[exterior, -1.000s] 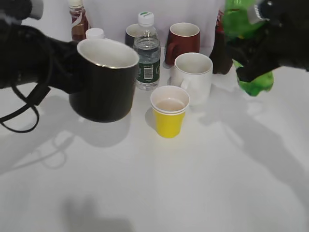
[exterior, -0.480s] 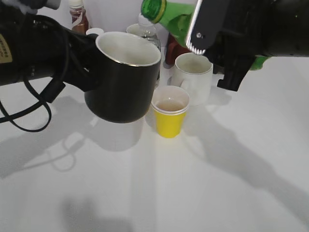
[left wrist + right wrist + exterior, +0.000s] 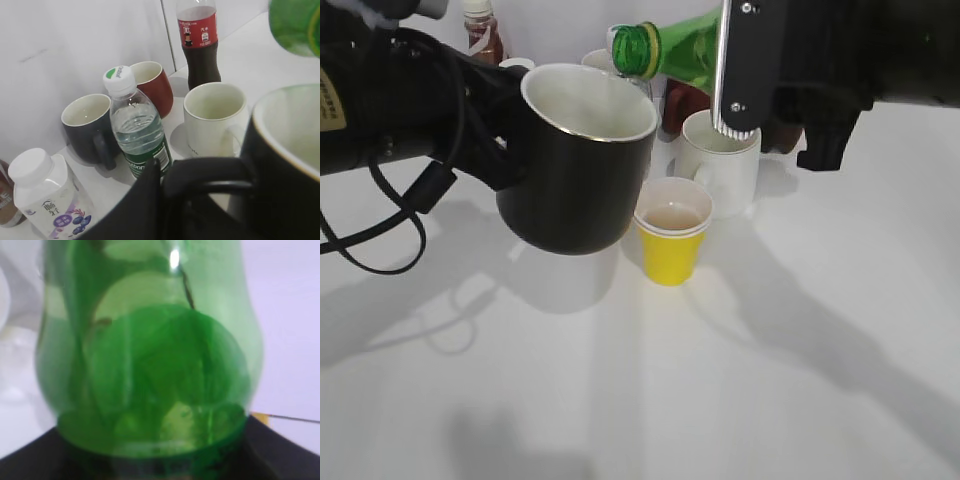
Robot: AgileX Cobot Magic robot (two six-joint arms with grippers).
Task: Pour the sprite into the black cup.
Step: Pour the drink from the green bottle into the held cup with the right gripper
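Right tool (image 3: pixel 760 60) pinching sprite (image 3: pixel 680 45) mid-body — thin, squashy plastic, likely light. Left tool (image 3: pixel 165 185) clamping cup (image 3: pixel 575 165) handle — rigid, heavier.

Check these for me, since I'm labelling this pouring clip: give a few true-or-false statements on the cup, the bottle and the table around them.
1. The black cup is held off the table by the left pincer. True.
2. The sprite stands upright. False: it is tipped, its mouth toward the black cup.
3. The yellow paper cup lies on its side. False: it stands upright.
4. The white mug stands in front of a cola bottle. True.
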